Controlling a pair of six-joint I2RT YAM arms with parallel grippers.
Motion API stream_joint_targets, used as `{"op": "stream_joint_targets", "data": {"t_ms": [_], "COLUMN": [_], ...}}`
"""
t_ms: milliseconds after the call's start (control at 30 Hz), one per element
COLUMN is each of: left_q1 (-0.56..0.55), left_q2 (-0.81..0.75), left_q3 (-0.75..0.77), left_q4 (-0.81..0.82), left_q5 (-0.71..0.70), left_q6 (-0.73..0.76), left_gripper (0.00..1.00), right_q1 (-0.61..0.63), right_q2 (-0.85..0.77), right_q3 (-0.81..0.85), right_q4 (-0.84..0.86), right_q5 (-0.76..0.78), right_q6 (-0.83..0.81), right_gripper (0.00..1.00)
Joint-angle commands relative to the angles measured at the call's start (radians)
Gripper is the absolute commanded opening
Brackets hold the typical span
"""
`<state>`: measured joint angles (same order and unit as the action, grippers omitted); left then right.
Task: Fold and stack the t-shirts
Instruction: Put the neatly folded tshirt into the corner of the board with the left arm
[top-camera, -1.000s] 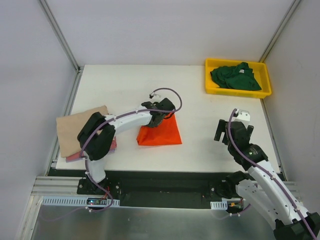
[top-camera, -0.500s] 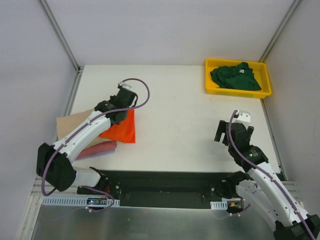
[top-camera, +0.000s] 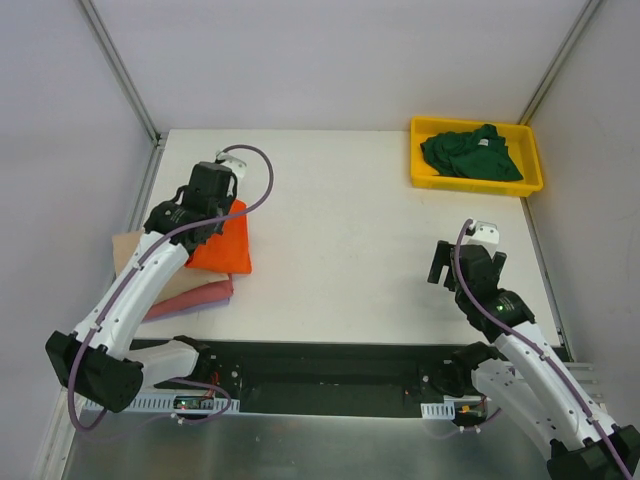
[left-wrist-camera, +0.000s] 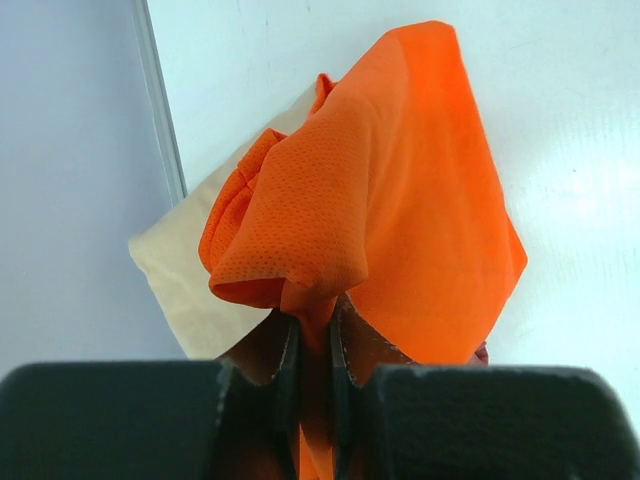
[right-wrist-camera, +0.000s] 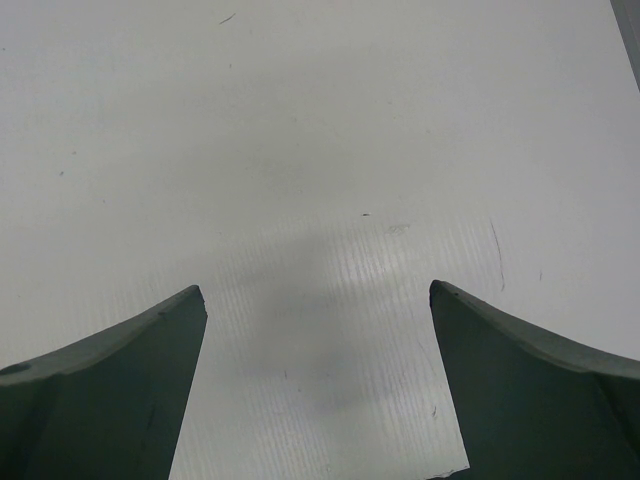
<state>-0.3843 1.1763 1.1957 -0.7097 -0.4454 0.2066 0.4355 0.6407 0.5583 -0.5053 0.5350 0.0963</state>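
Left pincer (left-wrist-camera: 315, 322) grips orange t-shirt (left-wrist-camera: 400, 200) over tan t-shirt (left-wrist-camera: 170, 280); right pincer (right-wrist-camera: 315, 290) gapes, with green t-shirt (top-camera: 470, 155) in yellow tray (top-camera: 475, 186).

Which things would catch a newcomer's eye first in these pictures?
The bright orange t-shirt, pinched in the left gripper, hangs by the folded pile at the left edge of the table. Next, the yellow tray at the far right corner holds a crumpled dark green t-shirt. The right gripper is open over bare table.

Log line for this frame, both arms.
left pincer: shut on orange-red cloth t-shirt, over tan-and-pink folded stack | right pincer: open, empty, above white table | dark green t-shirt: crumpled in yellow plastic tray
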Motion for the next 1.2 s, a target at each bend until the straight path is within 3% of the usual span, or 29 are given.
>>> {"op": "stream_joint_targets", "data": {"t_ms": [0,333,467,733,1167], "left_q1": [0.016,0.076,0.148,0.344,0.528], "left_q2": [-0.079,-0.119,-0.132,-0.084,0.054], "left_q3": [0.082,0.205,0.183,0.101,-0.057], "left_q4": [-0.065,-0.204,-0.214,-0.166,0.099], "left_q5": [0.047,0.175,0.182,0.344,0.134], "left_q6": [0.053,0.096,0.109,0.172,0.152], "left_gripper": [0.0,0.0,0.0,0.0,0.01], "right_q1": [-0.006,-0.007,-0.006,-0.007,-0.006], "right_q2": [-0.003,0.019,0.019,0.05,0.051], "right_q3": [-0.006,-0.005,-0.006,-0.005,-0.011], "right_q4": [0.024,0.021,0.021,0.024,0.017], "right_q5": [0.0,-0.012,-0.01,-0.013,-0.017], "right_q6": [0.0,0.005,0.006,0.01,0.013], "right_gripper": [0.96,0.96,0.96,0.96,0.96]}}
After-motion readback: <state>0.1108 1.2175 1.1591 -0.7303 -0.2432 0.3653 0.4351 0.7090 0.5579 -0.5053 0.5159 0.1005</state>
